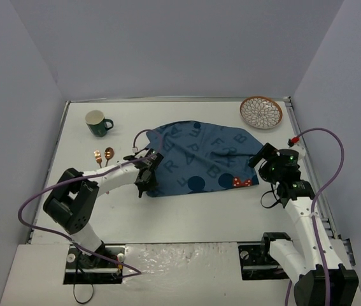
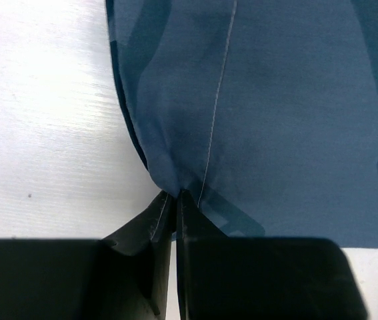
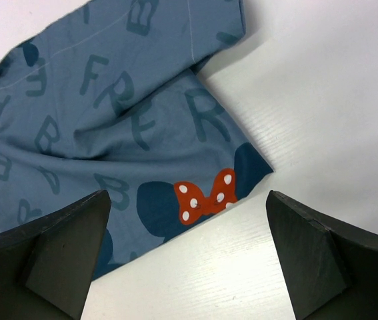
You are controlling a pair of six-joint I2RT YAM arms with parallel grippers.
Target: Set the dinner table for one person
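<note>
Parts of the cloth I can't see
It runs off my left wrist view; the left fingertips hide its pinched edge

The only lettering stands on the blue cloth mat: scattered capital letters in darker blue, tilted every way. In the right wrist view a B sits at 12 o'clock, F, R and E run together near the middle, a large R lies just above the middle, toward 1 o'clock, and A, B, E stand toward 9 o'clock. At 5 o'clock a red bow with white dots sits on a dark round-eared shape. In the left wrist view the letter parts are cut off, unreadable.
</note>
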